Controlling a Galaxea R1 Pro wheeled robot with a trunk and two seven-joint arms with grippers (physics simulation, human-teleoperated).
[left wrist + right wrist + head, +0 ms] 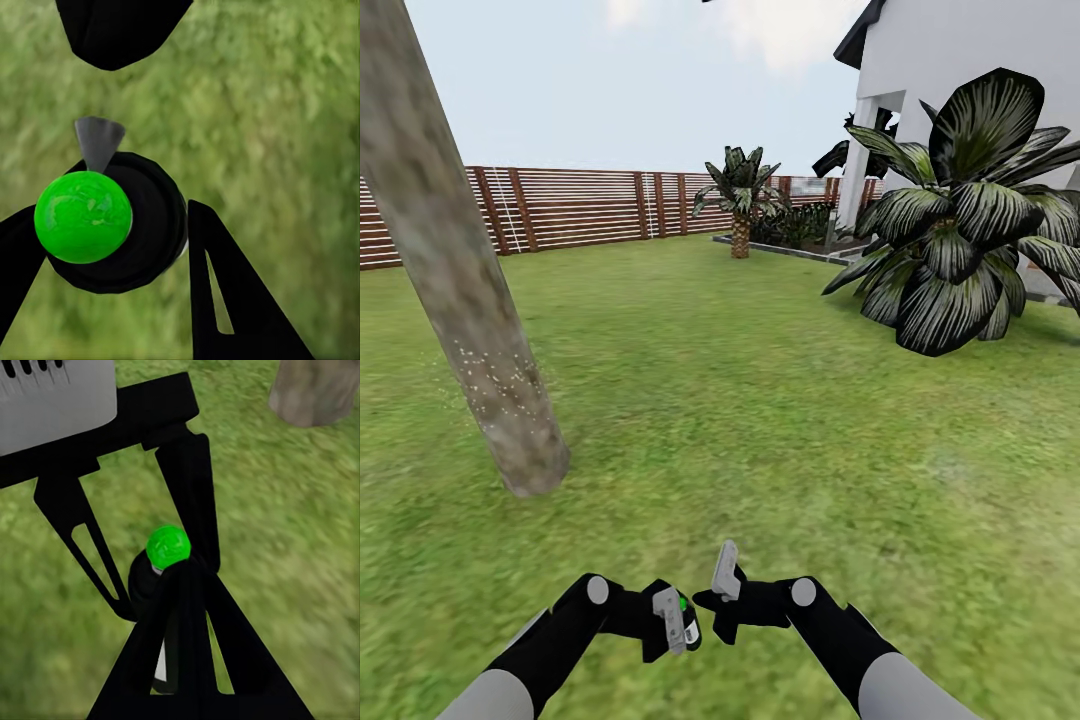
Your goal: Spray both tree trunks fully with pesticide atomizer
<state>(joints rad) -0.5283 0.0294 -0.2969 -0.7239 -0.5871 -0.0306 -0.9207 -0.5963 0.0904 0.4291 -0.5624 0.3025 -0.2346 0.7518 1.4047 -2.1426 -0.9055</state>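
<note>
Low over the green lawn (760, 400), my left claw (672, 622) pinches the small dark spray bottle with the bright green cap (82, 217), and my right claw (725, 580) sits just beside it; whether that one is spread I cannot tell. Ahead on my left, the pale grey-brown mottled tree trunk (450, 260) carries fine white specks (500, 385) near its base.

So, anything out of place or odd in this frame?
One thing: the tree trunk at the head view's left leans strongly instead of standing upright, possibly camera tilt. White pesticide specks cover just a low patch. The left gripper holds the atomizer, whose top looks bright green.
</note>
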